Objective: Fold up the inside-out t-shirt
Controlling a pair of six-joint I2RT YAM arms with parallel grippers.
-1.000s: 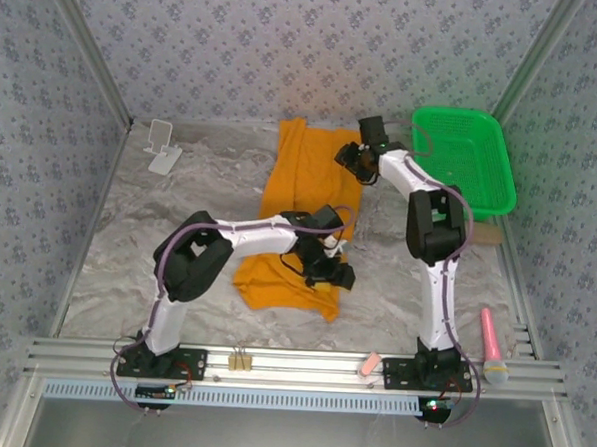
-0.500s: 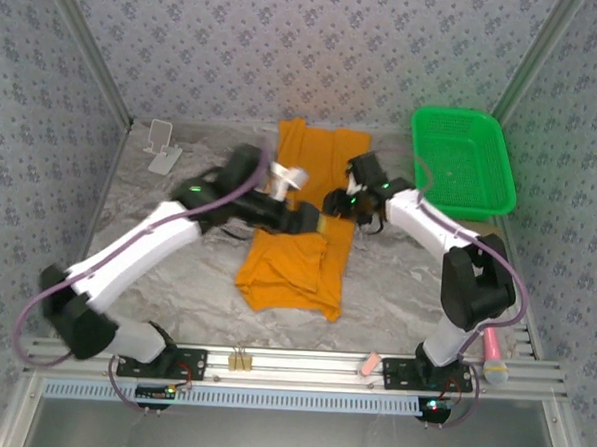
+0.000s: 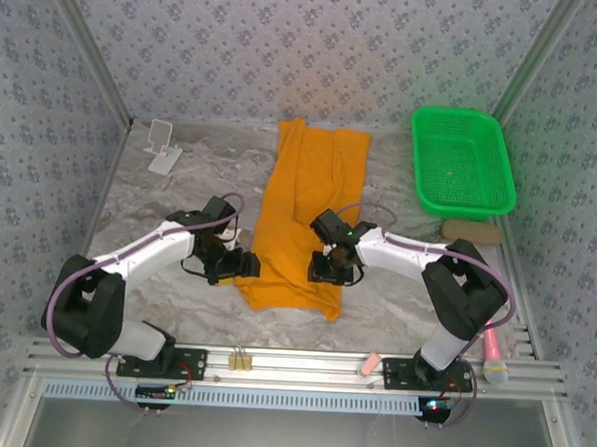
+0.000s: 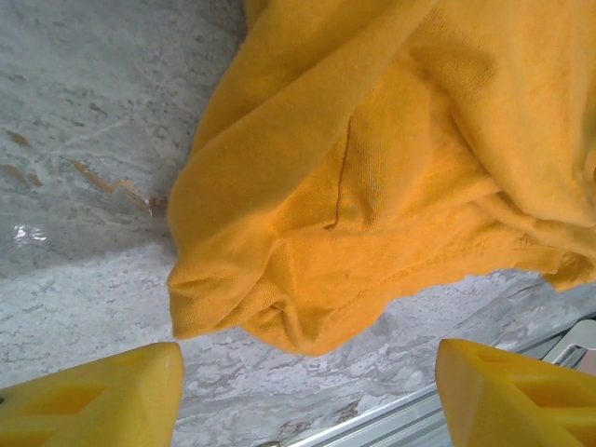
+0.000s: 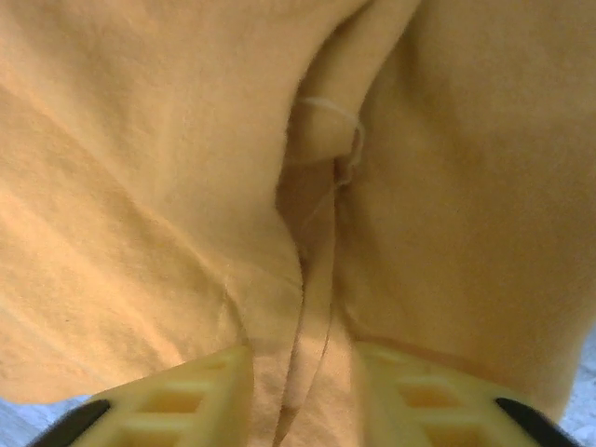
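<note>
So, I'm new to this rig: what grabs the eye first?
The orange t-shirt lies as a long strip down the middle. The right gripper is closing on a fold at its near right edge; the left gripper stands open by its near left corner. A green basket sits far right.

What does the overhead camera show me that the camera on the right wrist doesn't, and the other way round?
Overhead: the t-shirt at full length on the table, both arms, the left gripper open beside its near left edge, a green basket and a white stand. Right wrist: up close, a ridge of cloth between yellow fingers still apart, with a seam and a pale loose thread. Both: the orange t-shirt and the right gripper on it.
</note>
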